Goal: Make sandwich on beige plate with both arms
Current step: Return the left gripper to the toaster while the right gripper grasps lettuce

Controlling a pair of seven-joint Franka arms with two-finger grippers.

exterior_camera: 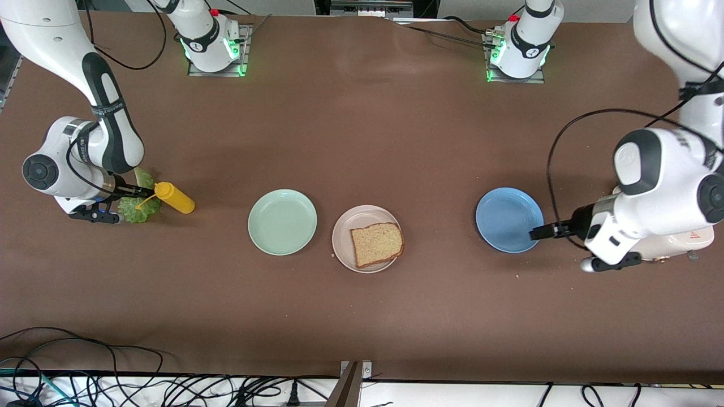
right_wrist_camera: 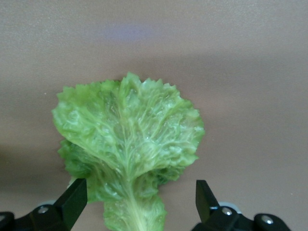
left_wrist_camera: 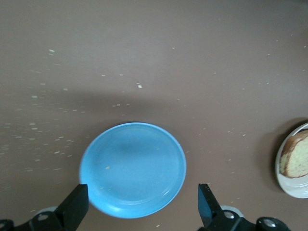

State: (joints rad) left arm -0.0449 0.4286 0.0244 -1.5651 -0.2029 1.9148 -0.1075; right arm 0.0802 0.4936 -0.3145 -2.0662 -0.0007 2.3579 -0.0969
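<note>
Right gripper (right_wrist_camera: 137,204) is hanging with fingers spread wide over the lettuce leaf (right_wrist_camera: 127,144), which is lying flat on the table (exterior_camera: 362,141) beside a yellow squeeze bottle (exterior_camera: 174,198). Left gripper (left_wrist_camera: 144,209) is hovering, equally spread and holding nothing, over the blue plate (left_wrist_camera: 133,168). One bread slice (exterior_camera: 376,243) is sitting on the beige plate (exterior_camera: 345,226), just beside a mint green plate (exterior_camera: 282,221)

Both arms (exterior_camera: 102,141) are glossy white with rounded shells, dark grey bands at the joints and black cables looping off the wrists. Their bases glow green, each topped by a small red fitting. Each gripper has black, wedge-shaped fingers (left_wrist_camera: 74,207)
</note>
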